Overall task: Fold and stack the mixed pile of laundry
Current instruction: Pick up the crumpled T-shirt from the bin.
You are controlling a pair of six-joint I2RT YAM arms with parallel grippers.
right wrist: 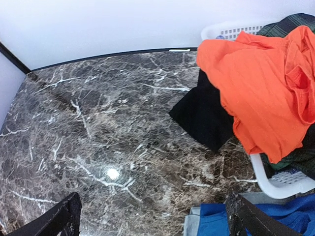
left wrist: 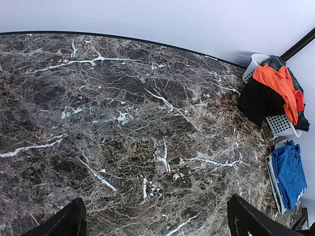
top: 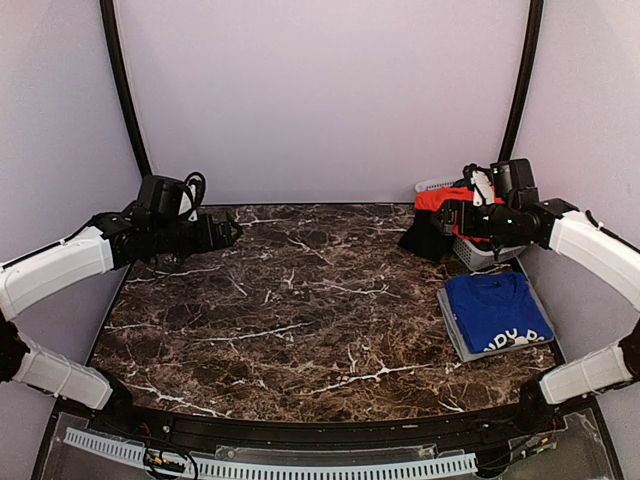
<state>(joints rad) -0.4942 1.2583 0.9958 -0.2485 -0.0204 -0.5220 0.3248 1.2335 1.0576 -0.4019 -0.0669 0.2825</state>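
Left pincer [top: 231,232] wide open, empty, over table [top: 300,310]; right pincer [top: 447,214] likewise, near red-orange T-shirt [right wrist: 266,83].

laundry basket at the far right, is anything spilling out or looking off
Yes. The black garment hangs out over the white basket rim and reaches down to the marble table. The orange T-shirt is heaped over the basket's side rather than tucked inside. The folded blue T-shirt on the grey tray looks tidy.

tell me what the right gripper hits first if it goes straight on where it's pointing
The right gripper would probably meet bare marble tabletop, just beside the black garment; depth is unclear.
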